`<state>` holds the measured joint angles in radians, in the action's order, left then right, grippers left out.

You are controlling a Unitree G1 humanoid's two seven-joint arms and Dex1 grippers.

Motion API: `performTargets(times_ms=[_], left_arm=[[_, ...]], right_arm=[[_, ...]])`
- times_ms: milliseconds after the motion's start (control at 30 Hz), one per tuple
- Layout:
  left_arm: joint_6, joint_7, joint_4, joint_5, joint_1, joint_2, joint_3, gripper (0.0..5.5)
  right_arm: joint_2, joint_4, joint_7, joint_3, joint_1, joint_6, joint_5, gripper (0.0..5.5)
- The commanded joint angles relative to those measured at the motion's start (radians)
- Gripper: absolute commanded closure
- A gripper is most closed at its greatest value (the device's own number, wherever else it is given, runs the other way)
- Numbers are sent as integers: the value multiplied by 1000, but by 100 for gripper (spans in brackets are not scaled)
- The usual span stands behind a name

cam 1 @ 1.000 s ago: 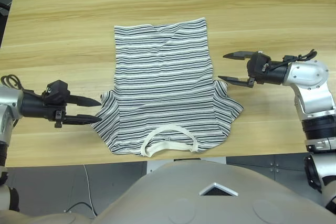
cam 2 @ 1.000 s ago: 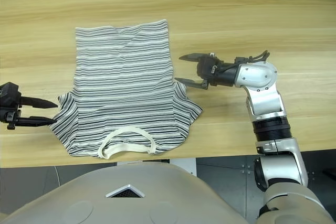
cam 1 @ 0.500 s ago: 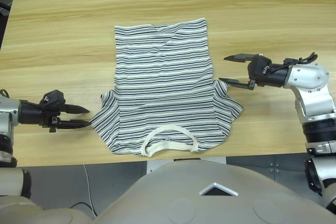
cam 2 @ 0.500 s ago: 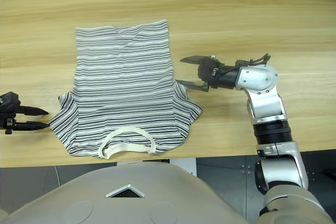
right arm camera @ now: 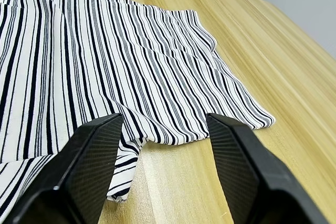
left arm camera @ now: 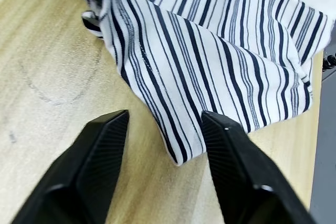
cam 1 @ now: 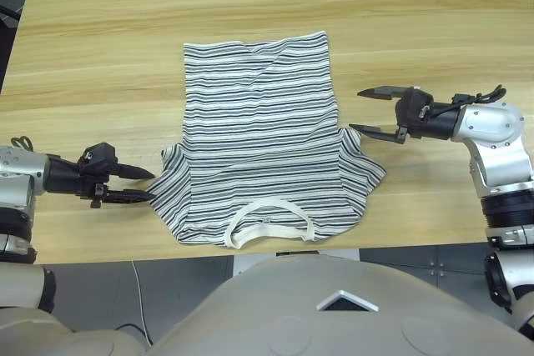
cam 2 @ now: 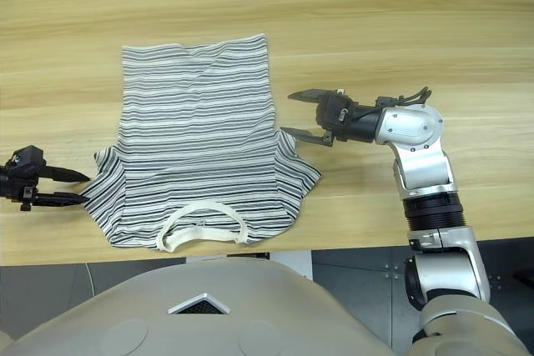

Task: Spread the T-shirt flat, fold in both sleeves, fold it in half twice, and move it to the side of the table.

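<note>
The striped T-shirt lies spread on the table, sleeves not yet folded in. I have the left gripper and right gripper half open and empty, one beside each sleeve. Every fold and the move to the side remain.

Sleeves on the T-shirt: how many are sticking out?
2. One sleeve sticks out on the robot's left, beside the left end effector; the other on its right, beside the right end effector.

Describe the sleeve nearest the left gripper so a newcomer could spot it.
On the light wooden table lies a black-and-white striped T-shirt, cream collar toward the robot. The sleeve is the short flap at its left edge, just ahead of the open left gripper, unlike the opposite sleeve.
</note>
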<state>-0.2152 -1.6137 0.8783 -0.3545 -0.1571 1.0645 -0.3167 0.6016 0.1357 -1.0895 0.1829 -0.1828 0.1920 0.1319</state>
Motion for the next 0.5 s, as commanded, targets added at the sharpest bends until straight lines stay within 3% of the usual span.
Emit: performTargets(times_ms=[33, 367, 500], left_arm=[[24, 0, 32, 83, 32, -59, -77, 353], [99, -1, -118, -35, 75, 9, -129, 526], [135, 0, -170, -55, 83, 26, -130, 536]], right_arm=[[6, 1, 9, -6, -10, -3, -4, 255], [3, 6, 8, -4, -13, -1, -6, 255], [0, 12, 10, -3, -14, 1, -8, 255]])
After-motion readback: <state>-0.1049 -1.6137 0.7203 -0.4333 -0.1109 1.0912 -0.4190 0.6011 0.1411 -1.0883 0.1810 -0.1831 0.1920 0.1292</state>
